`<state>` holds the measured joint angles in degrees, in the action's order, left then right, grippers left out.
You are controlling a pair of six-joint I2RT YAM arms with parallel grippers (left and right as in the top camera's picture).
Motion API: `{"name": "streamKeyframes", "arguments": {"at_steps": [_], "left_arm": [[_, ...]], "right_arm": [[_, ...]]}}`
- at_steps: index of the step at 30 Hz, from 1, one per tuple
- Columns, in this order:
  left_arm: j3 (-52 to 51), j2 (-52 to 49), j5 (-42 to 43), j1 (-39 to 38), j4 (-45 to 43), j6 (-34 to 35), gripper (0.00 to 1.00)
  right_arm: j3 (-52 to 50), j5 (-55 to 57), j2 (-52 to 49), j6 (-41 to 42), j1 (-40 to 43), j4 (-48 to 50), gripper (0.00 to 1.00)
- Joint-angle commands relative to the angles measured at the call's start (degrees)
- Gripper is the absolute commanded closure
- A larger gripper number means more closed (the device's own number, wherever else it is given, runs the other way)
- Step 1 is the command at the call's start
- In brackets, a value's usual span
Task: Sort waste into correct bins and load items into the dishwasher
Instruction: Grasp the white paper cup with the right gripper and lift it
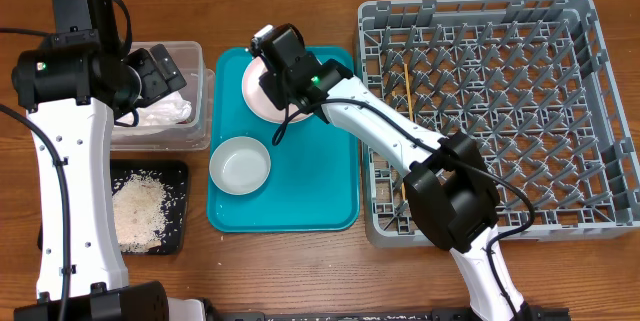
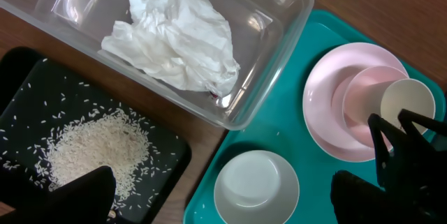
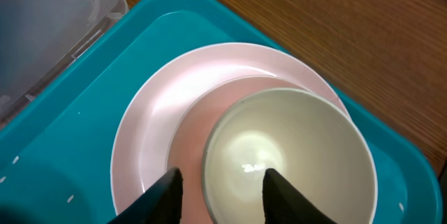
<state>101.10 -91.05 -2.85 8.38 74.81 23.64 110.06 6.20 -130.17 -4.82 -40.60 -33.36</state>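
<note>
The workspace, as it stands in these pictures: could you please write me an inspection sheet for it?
Surface: wooden table, with a teal tray on it.
Job's things: napkin in the clear tub; rice in the black tray; cup on the pink plate; bowl on the teal tray; chopsticks in the grey rack.
Clutter: nothing seen.
Grippers: left gripper open over the tub; right gripper open, one finger inside the cup and one outside.
Cables: black cables run along the arms.
Surroundings: nothing seen.
</note>
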Motion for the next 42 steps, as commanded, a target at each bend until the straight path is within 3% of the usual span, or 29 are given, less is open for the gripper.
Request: {"name": "streamKeyframes", "arguments": {"at_steps": [1,7,14,29,35,42], "left_arm": [[0.9,0.0,-0.3,0.2,0.0,-0.3,0.0],[0.9,0.0,-0.3,0.2,0.0,-0.3,0.0],[0.9,0.0,-0.3,0.2,-0.1,-0.3,0.0],[0.9,0.0,-0.3,0.2,-0.1,-0.3,0.0],[0.9,0.0,-0.3,0.2,-0.1,-0.3,0.0],[0.9,0.0,-0.3,0.2,0.0,-0.3,0.0]], "right_arm": [[0.2,0.7,-0.2,-0.2,-0.1,-0.2,0.65],[0.2,0.6,-0.2,-0.2,-0.1,-3.5,0.67],[0.2,0.7,-0.2,-0.2,-0.1,-3.9,0.79],[0.2,0.6,-1.0,-0.2,-0.1,-5.1,0.79],[0.3,0.9,-0.5,-0.2,-0.1,-4.2,0.95],[0.3,7.2,3.7,-0.2,-0.1,-3.4,0.96]]}}
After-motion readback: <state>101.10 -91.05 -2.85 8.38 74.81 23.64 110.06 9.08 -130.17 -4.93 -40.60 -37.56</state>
